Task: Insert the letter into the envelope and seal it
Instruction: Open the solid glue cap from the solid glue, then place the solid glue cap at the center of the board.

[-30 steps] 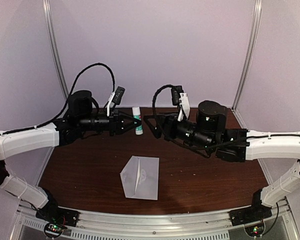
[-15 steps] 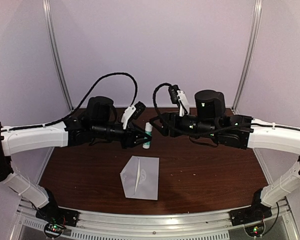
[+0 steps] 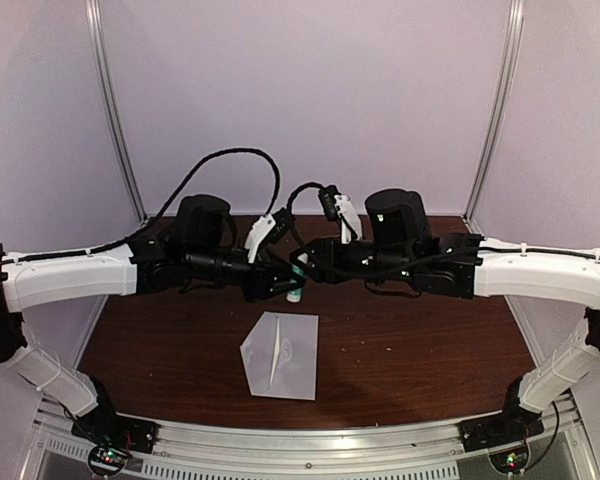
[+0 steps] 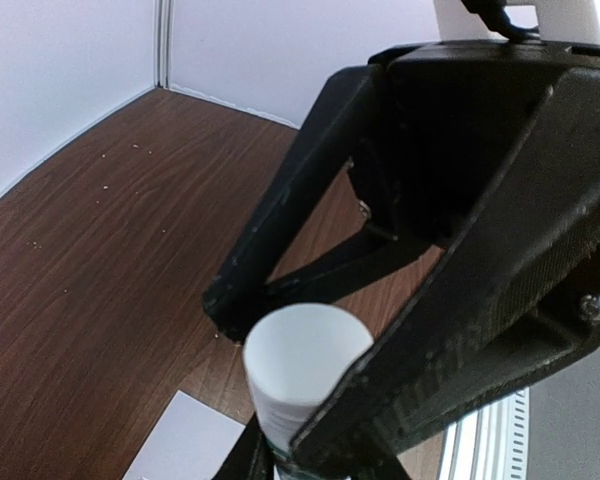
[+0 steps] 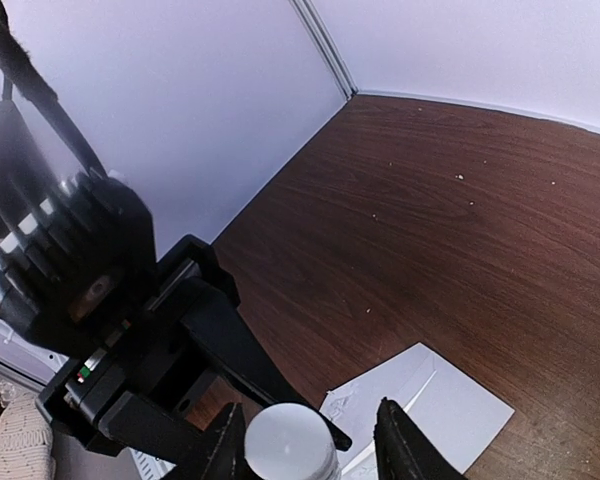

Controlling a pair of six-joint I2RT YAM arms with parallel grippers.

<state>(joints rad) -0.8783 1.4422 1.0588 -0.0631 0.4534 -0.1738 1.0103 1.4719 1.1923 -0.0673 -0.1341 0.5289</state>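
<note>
Top external shows the left gripper (image 3: 283,284) clamping the glue stick (image 3: 296,291); the right gripper (image 5: 312,448), spread around its free end, should close squarely before pulling.

We see the envelope (image 3: 288,358) lying flat on the dark wooden surface (image 3: 410,340), toward 6 o'clock from its middle. It is pale grey-lavender, with a slightly skewed rectangular body. Its triangular flap juts out toward 9 o'clock, and a crease runs near the flap's base. We cannot make out the letter separately.
</note>
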